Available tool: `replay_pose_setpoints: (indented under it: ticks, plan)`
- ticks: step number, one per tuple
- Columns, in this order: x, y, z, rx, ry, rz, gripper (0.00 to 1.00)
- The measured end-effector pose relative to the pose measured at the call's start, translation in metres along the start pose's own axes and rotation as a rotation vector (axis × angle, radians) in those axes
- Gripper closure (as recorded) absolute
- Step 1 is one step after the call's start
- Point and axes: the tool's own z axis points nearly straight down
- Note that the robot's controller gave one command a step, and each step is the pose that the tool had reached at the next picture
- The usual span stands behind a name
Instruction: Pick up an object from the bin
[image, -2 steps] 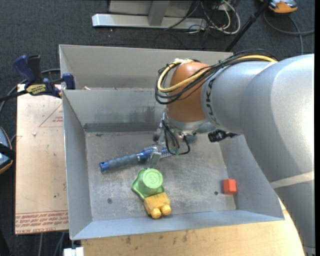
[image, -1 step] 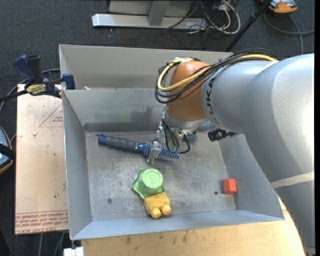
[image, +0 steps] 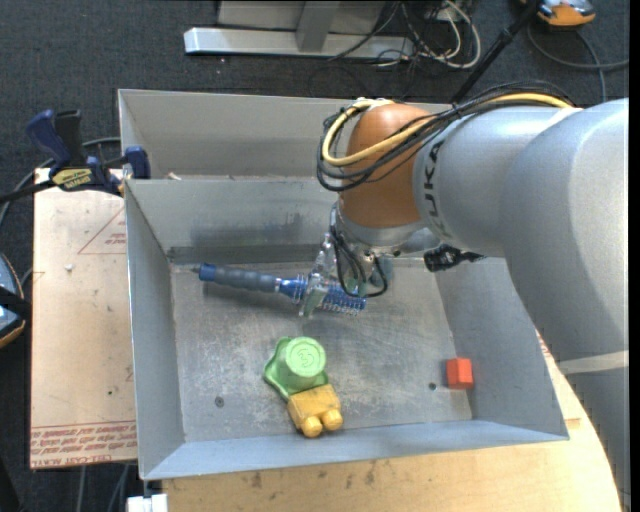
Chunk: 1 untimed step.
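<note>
Blue brush (image: 250, 281) is lying flat on the floor of the bin (image: 150, 300), in the back half, just in front of the foot of the back wall. Long dark blue handle is stretching leftward, butt end sitting near the left wall; head is pointing toward the middle of the floor. Whole brush is running slightly aslant, head end sitting a little nearer the front than the handle end. Neck is showing a lighter blue ribbed stretch; blue head is carrying a short row of bristles. Gripper (image: 322, 292) is hanging right over the neck, partly hiding it, head poking out toward the view's right
</note>
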Motion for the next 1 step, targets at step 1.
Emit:
replay_pose_setpoints:
  ticks: [1]
  plan:
    - [-0.0012, 0.0008, -0.0451, -0.001, -0.002, -0.002, 1.0]
